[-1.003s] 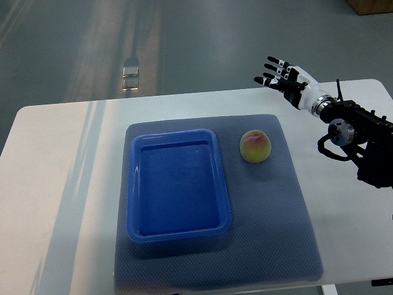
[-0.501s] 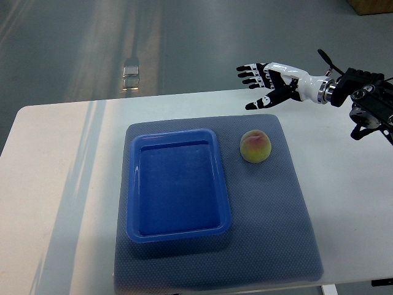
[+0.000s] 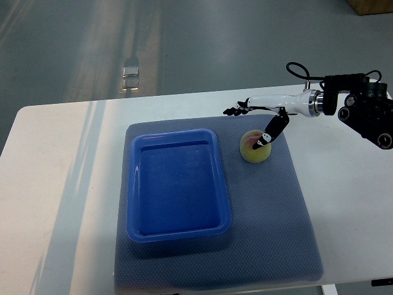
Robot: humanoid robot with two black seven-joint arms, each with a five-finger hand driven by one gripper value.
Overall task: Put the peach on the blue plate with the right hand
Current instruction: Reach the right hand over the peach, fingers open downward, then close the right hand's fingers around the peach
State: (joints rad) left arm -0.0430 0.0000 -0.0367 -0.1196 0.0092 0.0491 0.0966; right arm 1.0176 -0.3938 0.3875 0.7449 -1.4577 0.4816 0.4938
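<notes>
A yellow-pink peach [image 3: 253, 149] rests on the grey mat [image 3: 270, 209], just right of the blue plate [image 3: 178, 230], a shallow rectangular tray with nothing in it. My right hand [image 3: 252, 123] reaches in from the right edge and hovers over the peach, palm turned sideways. Its fingers [image 3: 236, 110] are spread past the peach's far side and the thumb [image 3: 268, 135] lies over the peach's top right. The hand holds nothing. My left arm does not show.
The mat lies on a white table [image 3: 55, 184] with rounded corners. Grey floor runs beyond the far edge, with a small shiny object [image 3: 130, 74] on it. A brown box corner [image 3: 371, 5] sits at the top right.
My right hand has swung left and down from above the table's far right edge to just over the peach, turning from palm down to palm sideways. The peach and plate have not moved.
</notes>
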